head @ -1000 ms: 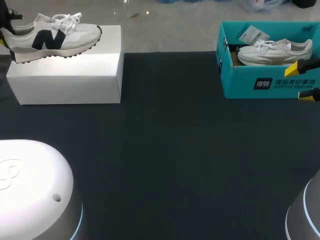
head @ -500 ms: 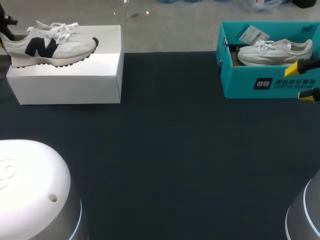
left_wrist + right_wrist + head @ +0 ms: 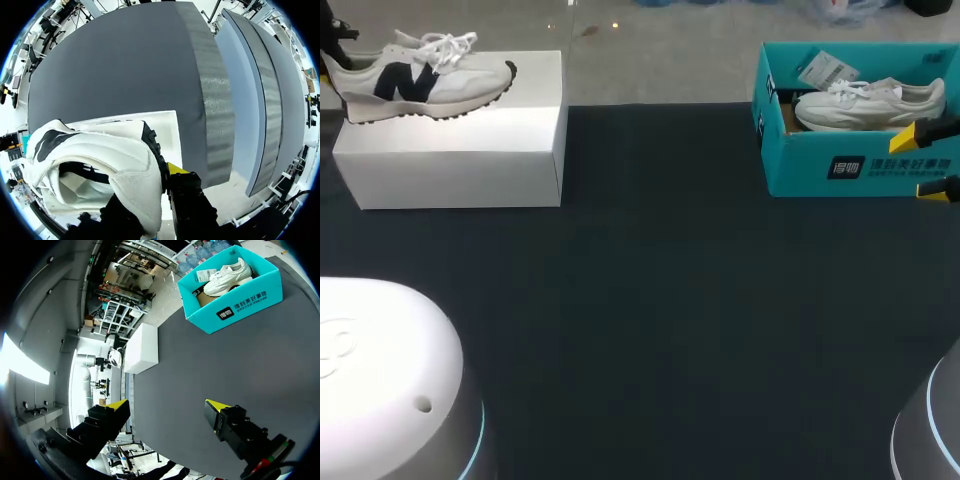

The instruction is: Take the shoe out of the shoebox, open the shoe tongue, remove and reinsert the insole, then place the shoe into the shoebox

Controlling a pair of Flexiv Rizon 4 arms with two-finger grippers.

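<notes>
A white shoe with a black letter on its side [image 3: 425,78] is held in the air above a white box [image 3: 460,160] at the far left, toe pointing right. My left gripper [image 3: 329,58] is at its heel. In the left wrist view that gripper [image 3: 155,205] is shut on the padded heel of the white shoe [image 3: 100,160]. The teal shoebox [image 3: 840,165] stands open at the far right with a second white shoe [image 3: 868,102] and a paper tag inside. My right gripper [image 3: 925,160] hangs open in front of the shoebox's right end, holding nothing [image 3: 167,407].
The dark table mat [image 3: 660,320] stretches wide between the white box and the teal shoebox [image 3: 235,310]. The white box [image 3: 142,347] also shows in the right wrist view. My arms' rounded bases sit at both near corners.
The shoe has moved a little to the left above the white box, held by my left gripper. The right arm has kept still.
</notes>
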